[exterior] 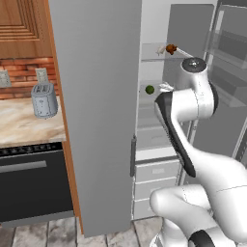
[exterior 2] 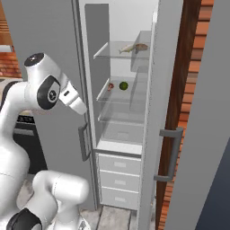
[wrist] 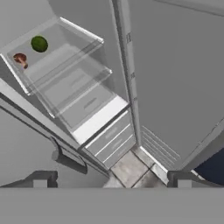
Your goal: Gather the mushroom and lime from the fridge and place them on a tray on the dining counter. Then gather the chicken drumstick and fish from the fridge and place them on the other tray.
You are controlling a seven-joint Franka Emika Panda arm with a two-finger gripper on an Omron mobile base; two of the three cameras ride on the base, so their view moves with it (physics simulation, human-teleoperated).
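**Hand view over open fridge, jaws spread, nothing held**

Hand view: looking steeply down into the fridge (wrist: 131,65), white inside, glass shelves stacked, white drawers below, grey tiled floor past the cabinet foot. Gripper (wrist: 111,179) at bottom of view, dark fingertips (wrist: 39,178) set wide apart, released, empty between them. Lime (wrist: 39,43) on a glass shelf at upper left, round, no long axis to report. Mushroom (wrist: 20,59) just beside it on the same shelf, apart from it, nearer the shelf's front edge; brown cap, stem too small to give a direction.

Left base view: grey fridge door closed at centre, vertical bar handle on its edge. Wooden cabinet side against it. Beige marbled worktop at left with a grey toaster (exterior: 44,100), red brick wall and sockets behind, dark oven (exterior: 34,185) beneath. Stone-look floor tiles. Chicken drumstick (exterior: 171,48) on the upper glass shelf, which way it points unclear. Pale thing just left of it, too small to name.

Right base view: fridge interior seen square on. Fish (exterior 2: 127,48) on the top shelf, long axis along the shelf, left to right, rising slightly rightward. Lime and mushroom one shelf lower, mushroom at the left wall. White arm at left, well clear of shelves.
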